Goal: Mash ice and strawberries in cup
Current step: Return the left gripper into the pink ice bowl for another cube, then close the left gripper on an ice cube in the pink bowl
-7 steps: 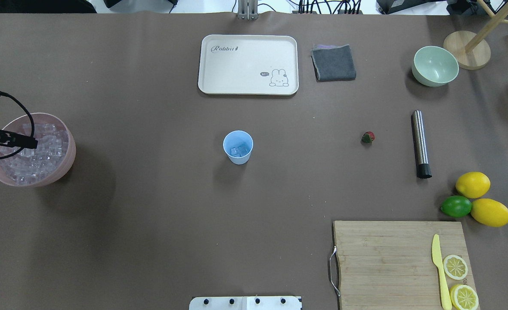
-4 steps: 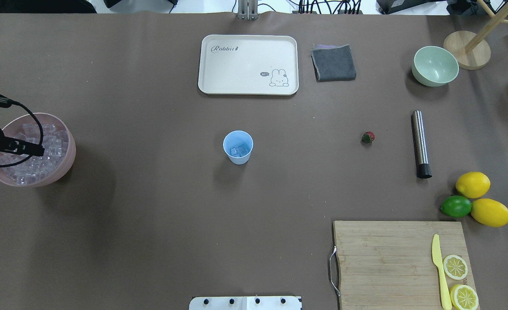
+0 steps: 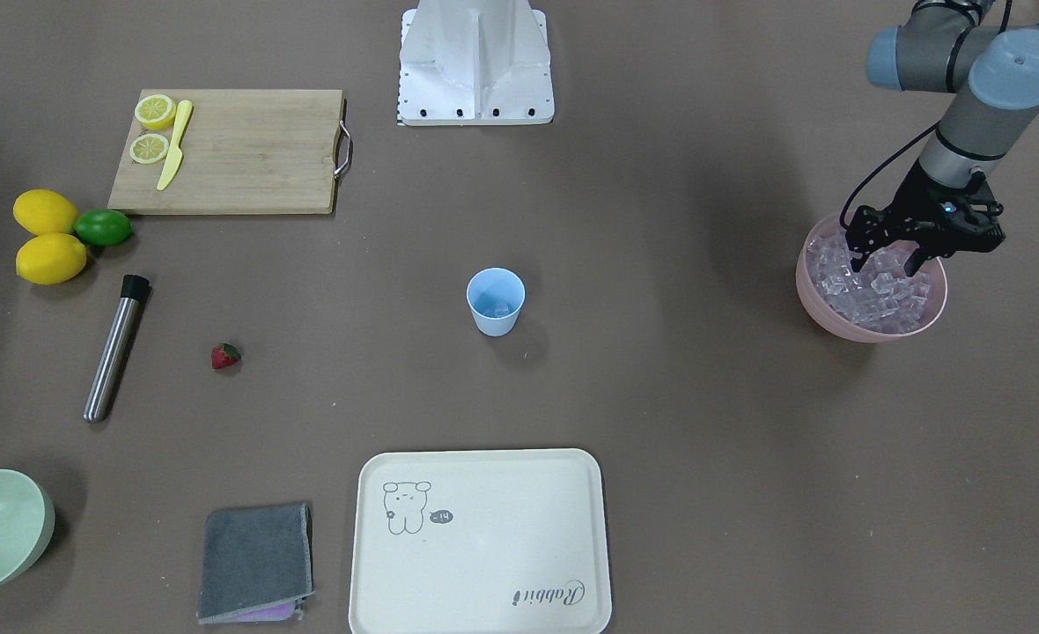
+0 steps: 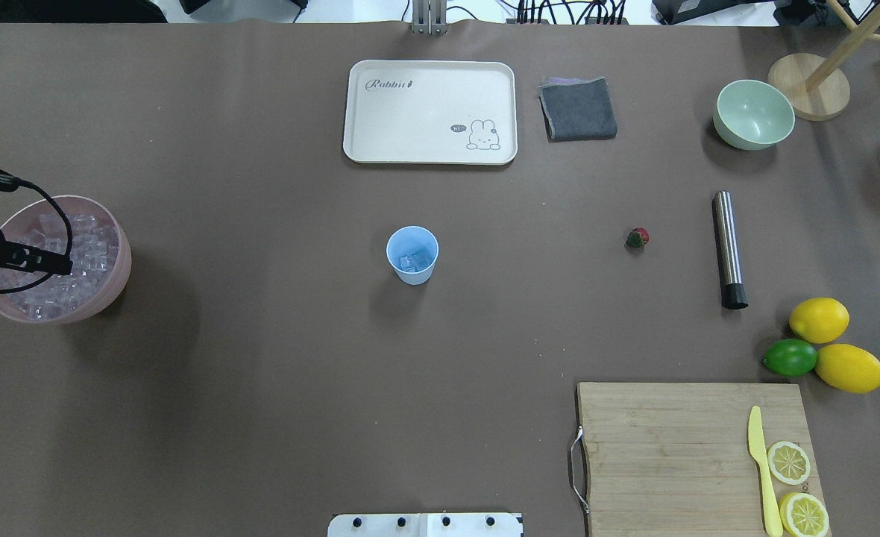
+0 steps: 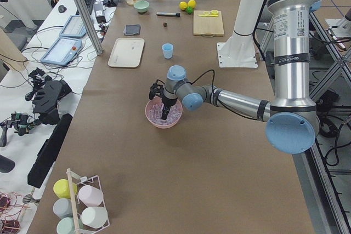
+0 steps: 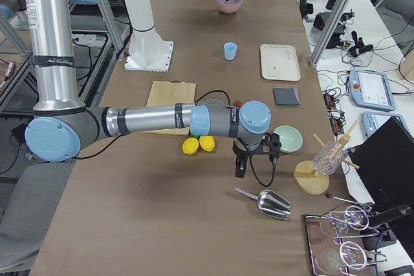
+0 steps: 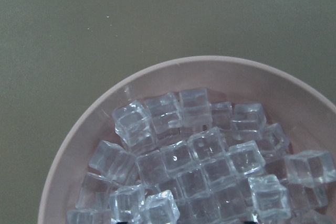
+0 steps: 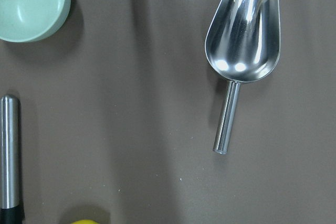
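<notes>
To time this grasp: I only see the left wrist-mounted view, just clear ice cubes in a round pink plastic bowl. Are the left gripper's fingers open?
Observer: Yes. In the front-facing view the left gripper is open, fingers spread, tips down at the clear ice cubes in the round pink plastic bowl.
Operator: Is any ice in the cup yet?
Observer: The small light-blue plastic cup stands upright mid-table with a few cubes at its bottom.
Operator: And the strawberry?
Observer: The small red strawberry lies on the table between the cup and a steel cylinder with a black end, touching neither.
</notes>
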`<state>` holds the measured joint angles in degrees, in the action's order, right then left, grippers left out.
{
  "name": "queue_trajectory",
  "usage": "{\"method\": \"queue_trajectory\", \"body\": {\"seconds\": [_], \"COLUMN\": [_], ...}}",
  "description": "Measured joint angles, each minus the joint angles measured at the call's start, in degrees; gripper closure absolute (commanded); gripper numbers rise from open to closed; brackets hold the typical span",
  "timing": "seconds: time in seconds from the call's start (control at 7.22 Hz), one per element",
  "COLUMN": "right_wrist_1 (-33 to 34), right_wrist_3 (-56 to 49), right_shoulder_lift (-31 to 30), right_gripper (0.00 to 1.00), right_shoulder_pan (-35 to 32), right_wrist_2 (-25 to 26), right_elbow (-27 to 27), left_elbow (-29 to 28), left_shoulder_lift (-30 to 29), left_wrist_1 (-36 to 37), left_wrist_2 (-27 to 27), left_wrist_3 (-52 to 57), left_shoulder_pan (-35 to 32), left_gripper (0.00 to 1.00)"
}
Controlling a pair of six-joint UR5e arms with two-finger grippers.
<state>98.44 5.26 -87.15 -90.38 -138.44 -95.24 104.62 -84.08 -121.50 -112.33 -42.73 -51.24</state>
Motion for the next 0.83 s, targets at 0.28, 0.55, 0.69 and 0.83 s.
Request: {"method": "queue_trajectory", "body": {"seconds": [0.28, 0.55, 0.69, 0.83], "right_wrist_1": [0.0, 0.0, 0.0, 0.0], "right_wrist_3": [-0.1, -0.1, -0.1, -0.1], "right_shoulder_lift": [-0.1, -0.2, -0.2, -0.1], "right_gripper": [0.0, 0.0, 0.0, 0.0], "right_shoulder_pan": [0.0, -0.1, -0.1, -0.1], "right_wrist_2": [0.0, 0.0, 0.0, 0.0], "right_elbow": [-0.2, -0.2, -0.2, -0.2], "left_elbow": [-0.7, -1.8, -2.0, -2.2], "left_shoulder_lift": [-0.4, -0.9, -1.1, -1.2], "left_wrist_1": [0.0, -0.1, -0.1, -0.1], "left_wrist_2": [0.0, 0.0, 0.0, 0.0], "left_wrist_3": [0.2, 0.2, 0.2, 0.2], "left_shoulder_pan": [0.0, 0.1, 0.1, 0.1], "left_gripper": [0.24, 0.24, 0.25, 0.26]}}
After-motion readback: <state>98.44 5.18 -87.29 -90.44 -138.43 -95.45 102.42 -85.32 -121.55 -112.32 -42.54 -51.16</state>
